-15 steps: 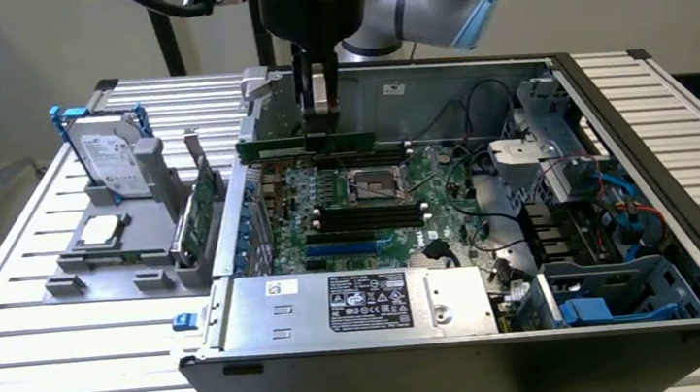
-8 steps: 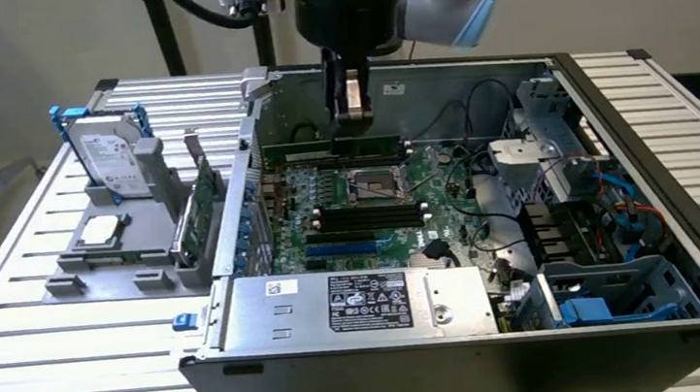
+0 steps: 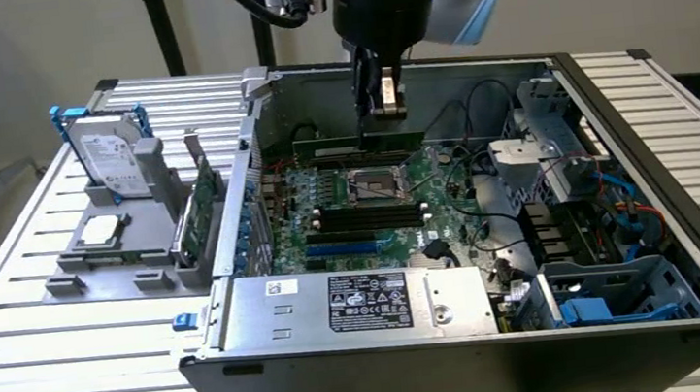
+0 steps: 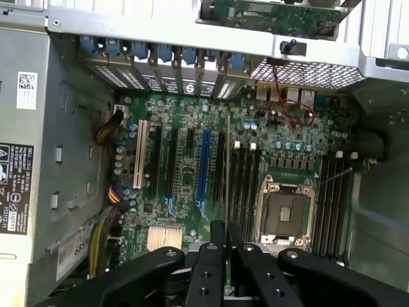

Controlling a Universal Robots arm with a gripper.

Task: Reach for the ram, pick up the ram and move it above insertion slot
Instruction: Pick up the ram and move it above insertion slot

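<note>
A: Gripper (image 3: 382, 105) position?

B: Hanging inside the open computer case (image 3: 660, 173), over the motherboard (image 3: 365, 204). Fingers clamped on the ram (image 3: 358, 144), which it holds horizontally, clear of the board.

A: Confirm from the wrist view?

B: Yes. Gripper (image 4: 226, 246) fingers pressed together on the ram (image 4: 227, 173), seen edge-on as a thin line (hard to read more of it). It runs parallel to the black memory slots (image 4: 246, 185), above the board between the blue expansion slot (image 4: 203, 163) and those slots, beside the CPU socket (image 4: 284, 211).

A: Anything outside the case?

B: On the slatted table (image 3: 67, 353), toward the exterior view's left, a grey holder (image 3: 111, 270) carries a silver hard drive (image 3: 112, 158) standing upright and a green expansion card (image 3: 202, 207). Power supply (image 3: 375, 301) sits at the case's near edge.
</note>
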